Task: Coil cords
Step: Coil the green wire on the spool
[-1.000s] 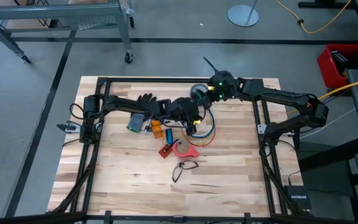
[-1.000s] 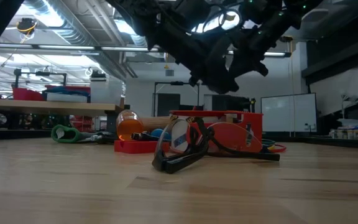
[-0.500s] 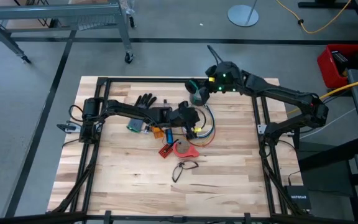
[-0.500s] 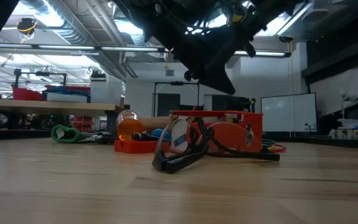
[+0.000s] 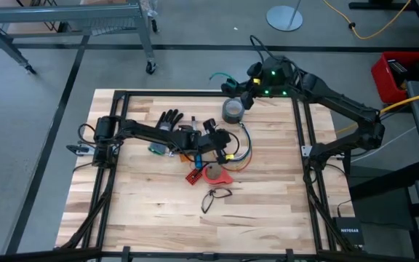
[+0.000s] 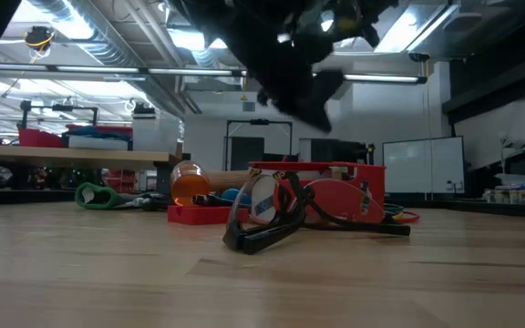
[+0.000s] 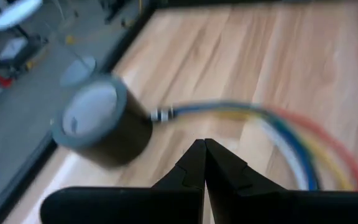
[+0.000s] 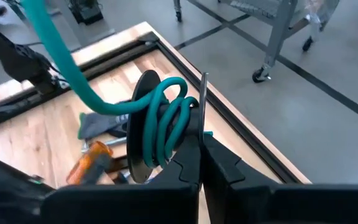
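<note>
The high view looked straight down on the whole surface (image 5: pixel 268 211); the low view sat at surface height, facing the room. Each wrist view peered closely past its own end effector, and the glasses (image 5: pixel 215 196) showed in both wide views.

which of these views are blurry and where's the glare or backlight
Left wrist view: motion-smeared, the grey roll of duct tape and the blue, yellow and red cords are soft streaks. Low view: bright ceiling lights backlight the arms into blurred dark shapes, while the dark-framed safety glasses stay crisp. Right wrist view: the teal coiled cable is fairly sharp, background soft. High view: evenly lit, no glare.
</note>
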